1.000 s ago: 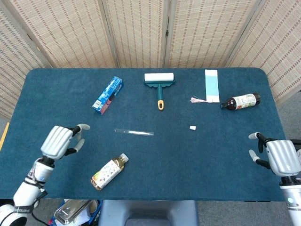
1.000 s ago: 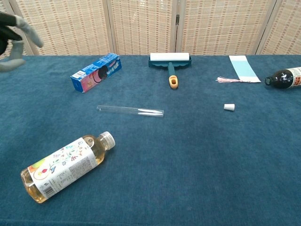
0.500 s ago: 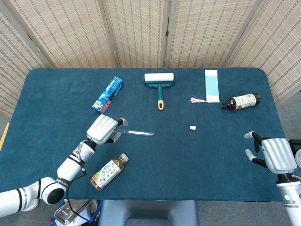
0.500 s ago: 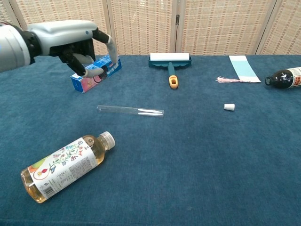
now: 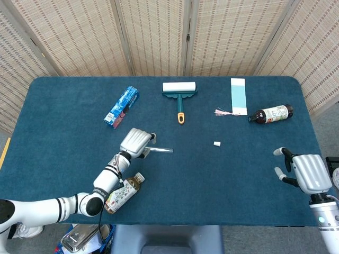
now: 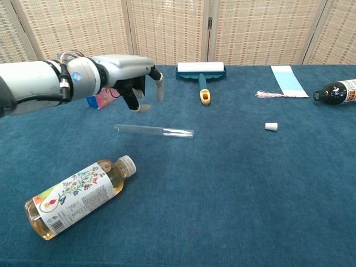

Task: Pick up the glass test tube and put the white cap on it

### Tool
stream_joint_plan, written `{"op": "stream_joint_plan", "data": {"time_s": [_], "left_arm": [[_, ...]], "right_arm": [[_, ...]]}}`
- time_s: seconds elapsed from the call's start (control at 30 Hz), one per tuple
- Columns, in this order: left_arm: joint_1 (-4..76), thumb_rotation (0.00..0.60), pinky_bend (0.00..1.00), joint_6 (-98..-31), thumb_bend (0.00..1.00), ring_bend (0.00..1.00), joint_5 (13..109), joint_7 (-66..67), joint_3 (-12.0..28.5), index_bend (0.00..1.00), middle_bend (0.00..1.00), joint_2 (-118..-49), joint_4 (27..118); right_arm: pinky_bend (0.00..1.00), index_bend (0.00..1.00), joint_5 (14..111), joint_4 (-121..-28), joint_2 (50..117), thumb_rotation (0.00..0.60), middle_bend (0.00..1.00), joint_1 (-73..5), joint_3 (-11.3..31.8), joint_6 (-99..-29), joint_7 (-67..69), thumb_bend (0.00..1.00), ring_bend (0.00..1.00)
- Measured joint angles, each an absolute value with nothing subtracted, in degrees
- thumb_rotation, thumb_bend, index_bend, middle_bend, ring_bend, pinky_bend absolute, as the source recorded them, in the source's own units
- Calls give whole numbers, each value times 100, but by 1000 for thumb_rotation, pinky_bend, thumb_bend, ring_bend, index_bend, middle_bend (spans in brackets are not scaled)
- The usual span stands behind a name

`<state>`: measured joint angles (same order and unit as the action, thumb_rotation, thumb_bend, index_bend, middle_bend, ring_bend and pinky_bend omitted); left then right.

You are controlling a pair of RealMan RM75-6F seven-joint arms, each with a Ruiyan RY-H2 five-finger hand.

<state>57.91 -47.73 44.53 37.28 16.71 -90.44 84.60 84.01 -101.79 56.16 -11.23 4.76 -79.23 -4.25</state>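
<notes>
The glass test tube (image 6: 154, 131) lies flat on the blue table, its right end also showing in the head view (image 5: 161, 150). My left hand (image 6: 135, 75) hovers above the tube's left half with fingers apart, holding nothing; the head view shows this left hand (image 5: 135, 143) covering that end. The small white cap (image 6: 271, 127) sits alone to the right, the same cap (image 5: 217, 143) far from both hands. My right hand (image 5: 305, 172) stays at the table's right front edge, fingers spread and empty.
A juice bottle (image 6: 78, 196) lies at the front left. A blue box (image 5: 121, 107), a lint roller (image 5: 179, 92), a blue bookmark with a tassel (image 5: 238, 97) and a dark bottle (image 5: 271, 114) lie across the back.
My left hand has swept rightward from the table's left edge to above the tube's left end. The right hand has stayed almost in place.
</notes>
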Motion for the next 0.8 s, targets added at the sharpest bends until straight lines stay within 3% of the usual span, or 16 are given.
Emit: {"op": "stream_joint_plan", "data": {"time_s": [0.8], "left_arm": [[6657,600,1000,-4712,342,1000,2679,4481,1316,452,1000,-9971,7017]], "right_arm": [[934,389,8362,-10101,5679,600,764,-1190,540,-7805,-341,289,774]]}}
